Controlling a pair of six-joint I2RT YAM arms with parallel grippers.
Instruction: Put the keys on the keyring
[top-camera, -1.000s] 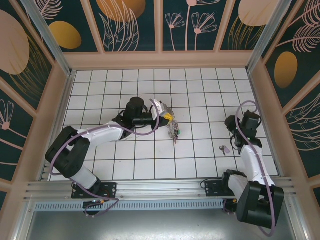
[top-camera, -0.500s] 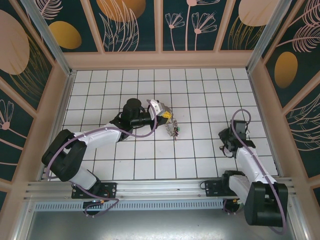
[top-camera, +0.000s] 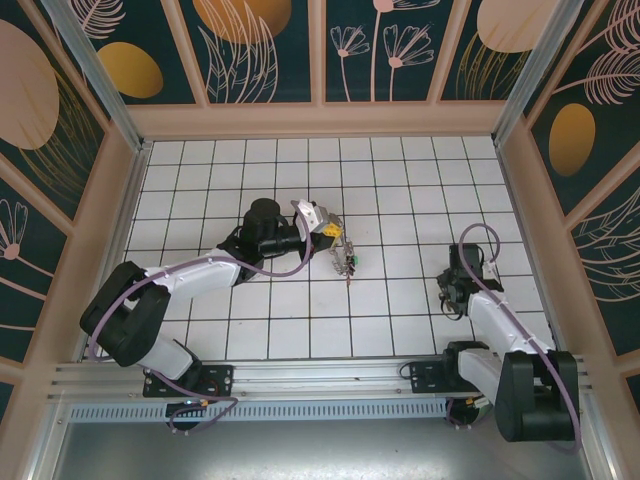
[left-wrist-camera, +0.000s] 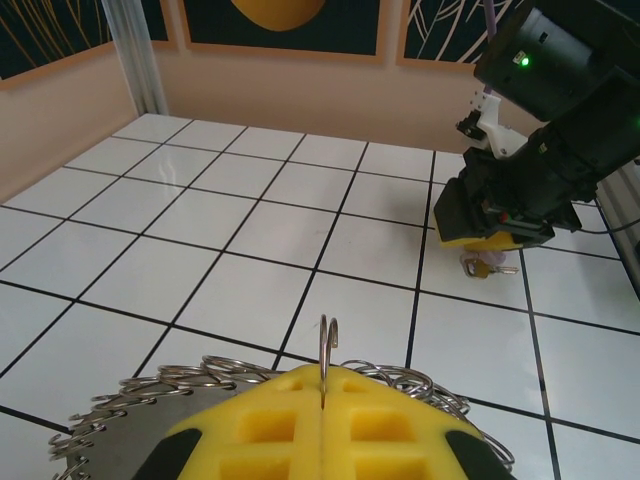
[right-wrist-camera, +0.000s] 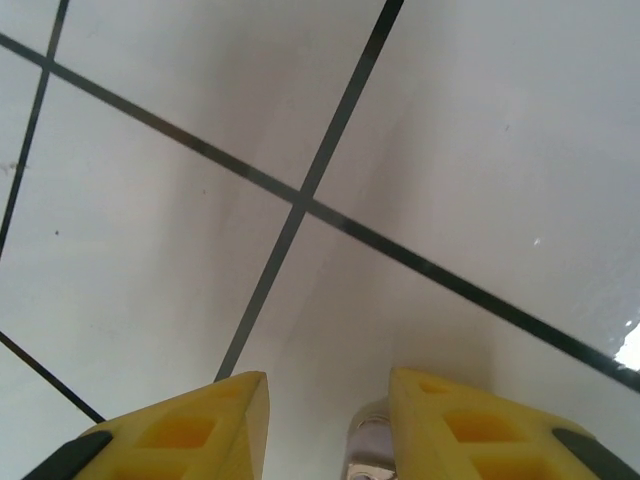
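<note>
My left gripper (top-camera: 328, 232) is shut on the keyring (left-wrist-camera: 326, 345), whose thin wire loop stands up edge-on from between the yellow fingers (left-wrist-camera: 270, 430). A bunch of keys (top-camera: 348, 262) on small rings (left-wrist-camera: 425, 382) hangs from it over the middle of the floor. My right gripper (top-camera: 450, 296) is low over the tiles at the right, tips down and open. One loose key and a pale purple tag lie under it. In the right wrist view the purple tag (right-wrist-camera: 368, 442) shows between the parted fingers (right-wrist-camera: 455, 425), close to the right one.
White tiled floor (top-camera: 300, 330) with black grout lines, boxed in by beige walls (top-camera: 320, 120) on three sides. The two arms' bases sit on the metal rail (top-camera: 320, 378) at the near edge. About three tiles of bare floor separate the two grippers.
My right arm has moved down and toward the near edge and now covers the loose key. My left gripper with the keyring has hardly moved.
</note>
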